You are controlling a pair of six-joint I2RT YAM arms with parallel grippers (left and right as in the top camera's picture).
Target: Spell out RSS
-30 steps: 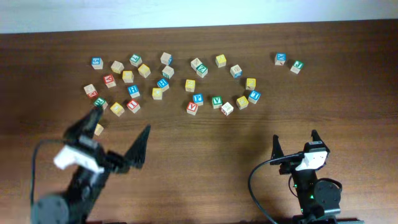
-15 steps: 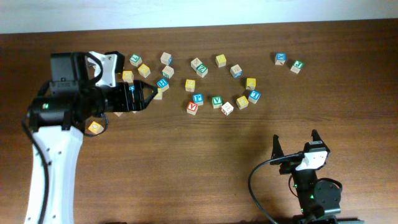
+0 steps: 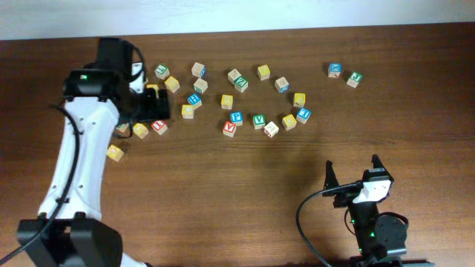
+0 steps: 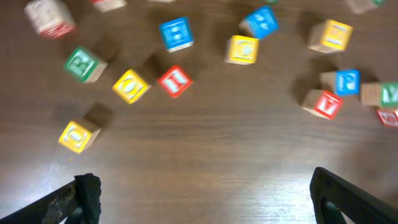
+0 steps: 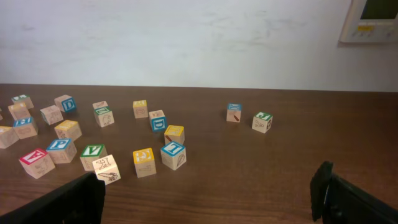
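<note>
The green-faced R cube (image 4: 81, 64) lies at the left of the left wrist view, next to a yellow cube (image 4: 130, 85) and a red cube (image 4: 175, 81). In the overhead view my left arm covers most of it. Several yellow-faced cubes lie in the scatter, such as one (image 3: 226, 101) in the overhead view and one (image 5: 143, 158) in the right wrist view. Their letters are too blurred to tell which carry an S. My left gripper (image 3: 156, 110) (image 4: 205, 205) is open and empty above the left cluster. My right gripper (image 3: 350, 172) (image 5: 208, 202) is open and empty near the front edge.
Many other letter cubes are spread across the far half of the wooden table (image 3: 245, 185). A green V cube (image 3: 258, 119) sits mid-table. A blue cube (image 3: 335, 70) and a green cube (image 3: 354, 78) sit apart at the far right. A lone yellow cube (image 3: 114, 153) lies at the near left.
My left arm has swung from the near left corner up and over the left cluster of cubes, gripper still open. The right arm has not moved.
</note>
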